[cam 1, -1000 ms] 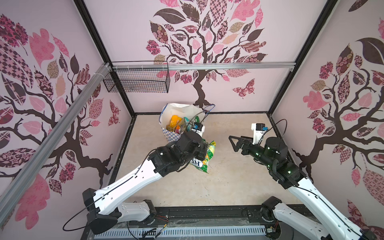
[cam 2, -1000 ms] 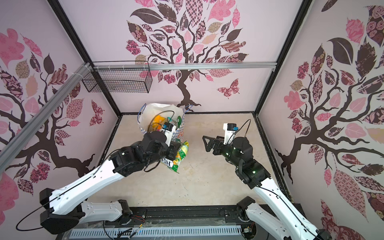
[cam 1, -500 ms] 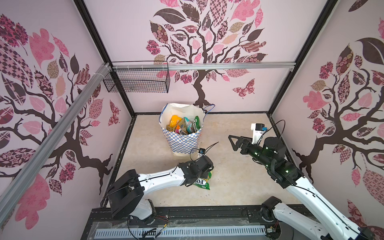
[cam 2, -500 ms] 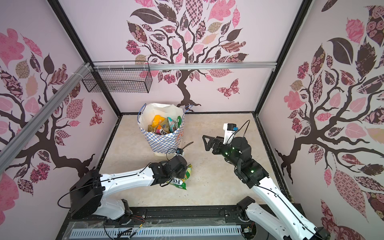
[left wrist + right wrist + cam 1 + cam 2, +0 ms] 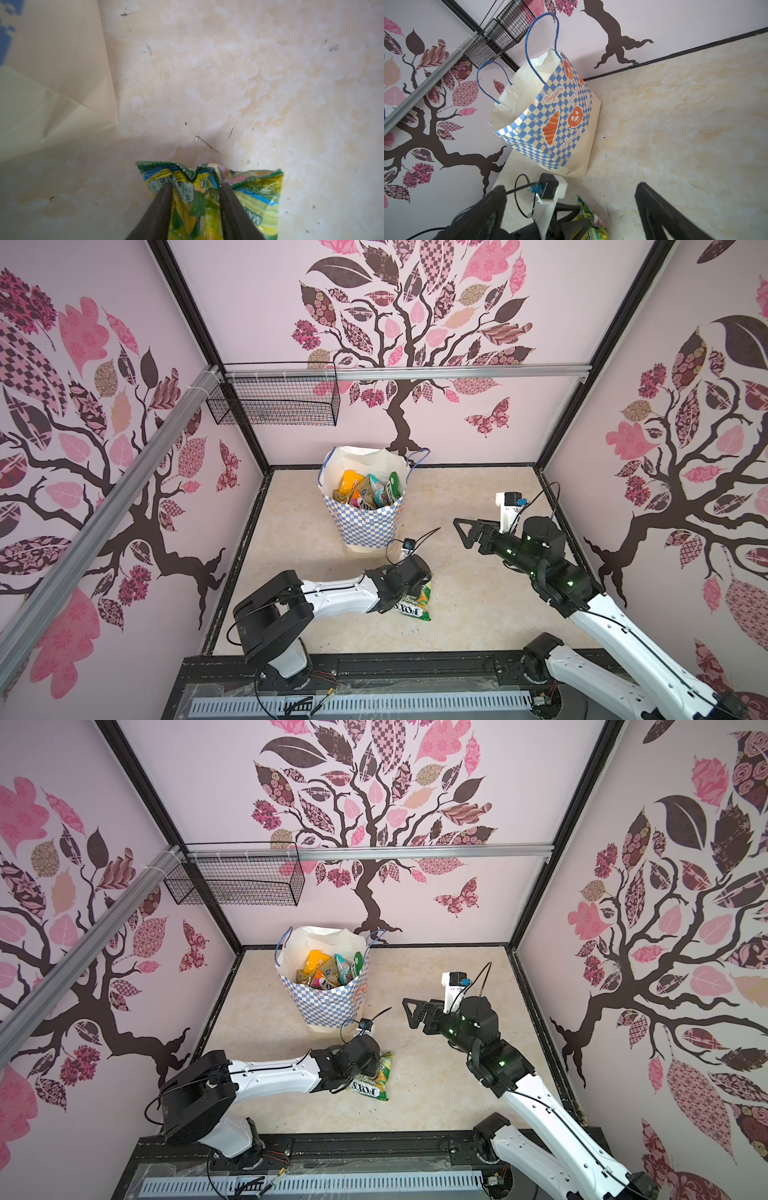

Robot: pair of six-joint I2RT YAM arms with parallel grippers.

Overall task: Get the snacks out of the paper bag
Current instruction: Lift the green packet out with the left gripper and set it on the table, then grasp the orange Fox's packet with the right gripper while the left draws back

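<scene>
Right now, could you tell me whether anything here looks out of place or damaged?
Nothing serious. The paper bag stands upright, though its near rim sags. One green packet lies on the table beneath the open left gripper, its top edge crumpled. Nothing has spilled.

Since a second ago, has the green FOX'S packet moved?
Yes. The green FOX'S packet has come away from the paper bag, toward the near edge of the table.

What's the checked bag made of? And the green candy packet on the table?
The checked bag looks like stiff matte paper: sharp folds, creased rim. The green packet looks like thin glossy plastic film: crinkled, shiny, zigzag-cut edge.
</scene>
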